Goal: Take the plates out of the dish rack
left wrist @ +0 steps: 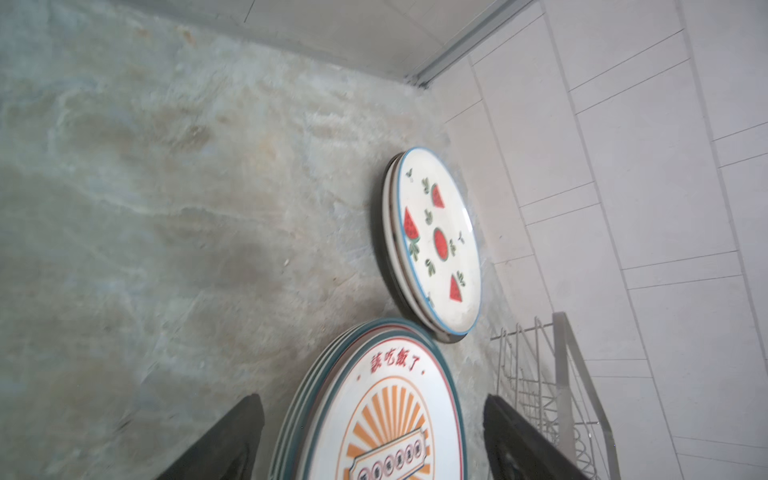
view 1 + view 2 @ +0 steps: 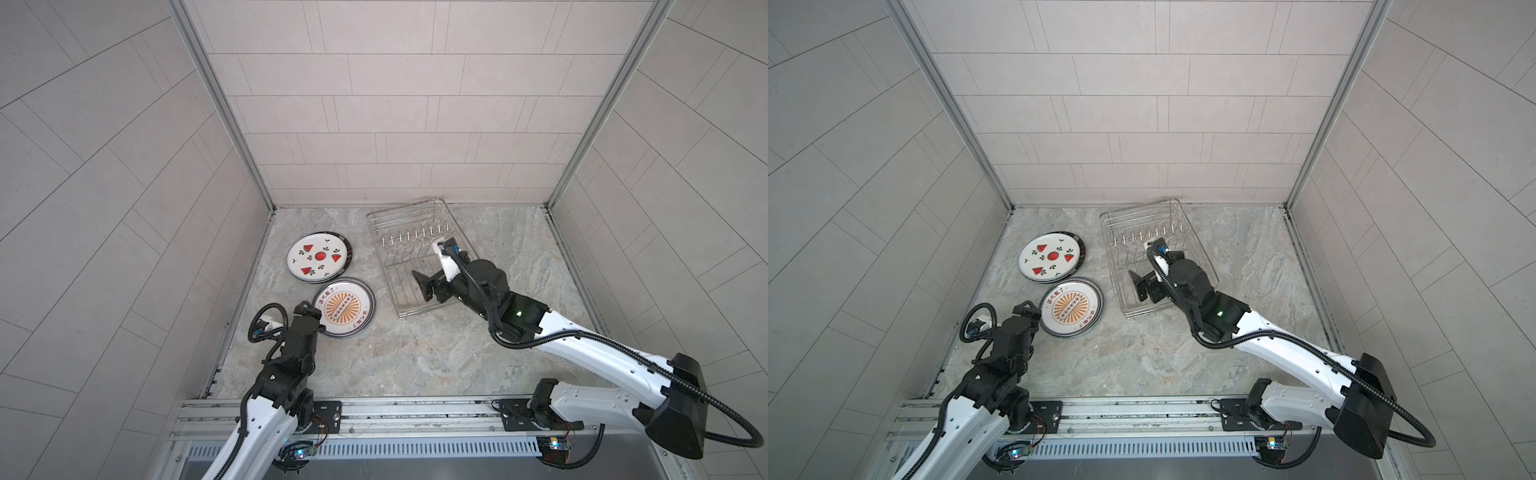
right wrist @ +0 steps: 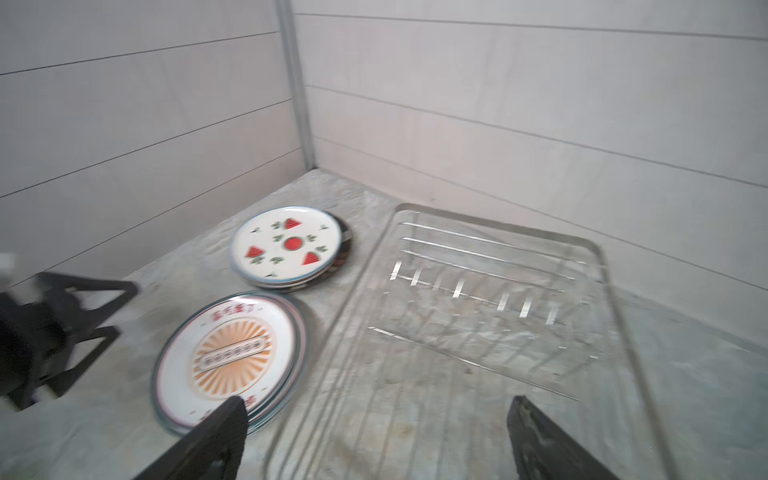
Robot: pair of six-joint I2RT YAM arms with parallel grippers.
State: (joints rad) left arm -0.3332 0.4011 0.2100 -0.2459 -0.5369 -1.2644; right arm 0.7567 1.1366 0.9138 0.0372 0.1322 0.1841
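The dish rack sits toward the back of the marble bench, angled a touch, and look at it: bare wires, upright prongs, not a plate showing in it in any view. By my read the unloading is as good as finished. The plates are all out on the bench to its left in two flat stacks: the watermelon stack further back, the sunburst stack nearer the arms, the two rim to rim, touching or very nearly. How many lie in each stack I can't count from here. Now the left end effector: jaws wide apart, held in the air just left of the sunburst stack, short of its rim, gripping nothing. The right end effector hangs over the near end of the rack, spread wide and empty too. So the step in hand looks like a clean getaway. For the left, the smart play is to rise straight up from there before swinging away; a sideways drag could nudge the top plate off its stack or knock it into the watermelon stack. For the right, lift clear above the rack's wall first, since those prongs and wires could snag a finger and tug the whole rack along.
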